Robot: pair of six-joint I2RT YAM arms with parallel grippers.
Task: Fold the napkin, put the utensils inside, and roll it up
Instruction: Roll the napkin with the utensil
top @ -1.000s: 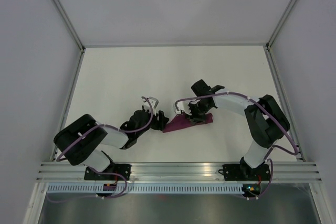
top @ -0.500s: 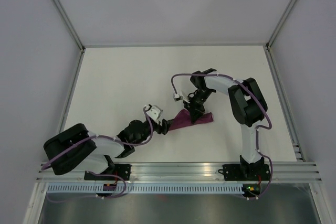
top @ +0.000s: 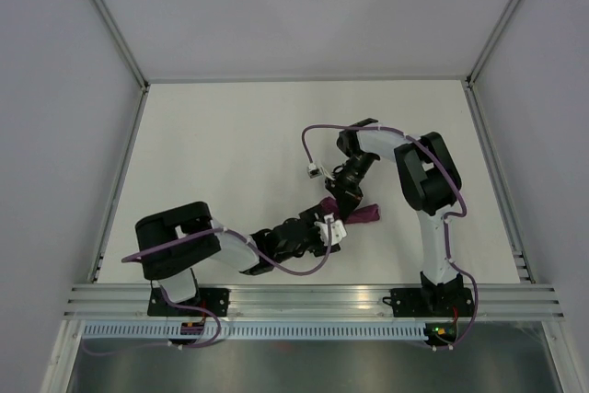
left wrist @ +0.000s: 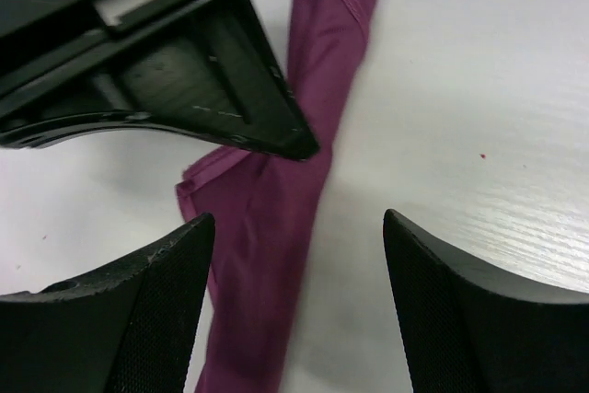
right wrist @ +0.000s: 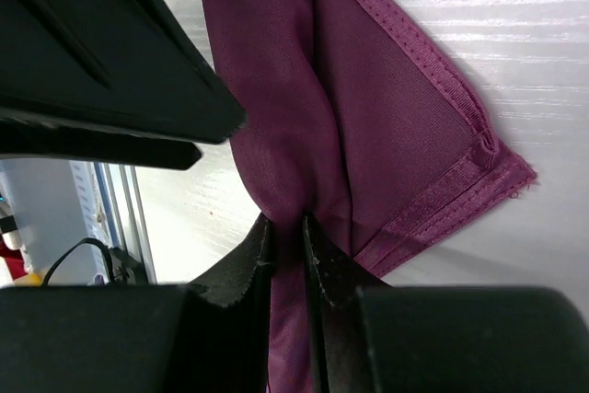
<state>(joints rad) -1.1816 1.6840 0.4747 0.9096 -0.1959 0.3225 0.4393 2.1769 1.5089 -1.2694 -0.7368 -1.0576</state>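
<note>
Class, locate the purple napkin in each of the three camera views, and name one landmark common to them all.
Top external: the napkin lies just right of centre, near the front edge.
Left wrist: the napkin runs from top centre to the bottom edge.
Right wrist: the napkin fills the middle, pinched by the right gripper.
Shared landmark: the white table beneath it.

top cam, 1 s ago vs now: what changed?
The left gripper swept right, up close to the right gripper, and now stands open astride the napkin. The napkin shrank from a wider patch to a narrow bunched strip. The right arm drew its elbow in. Unchanged: the right gripper sits on the napkin at about the same spot.
</note>
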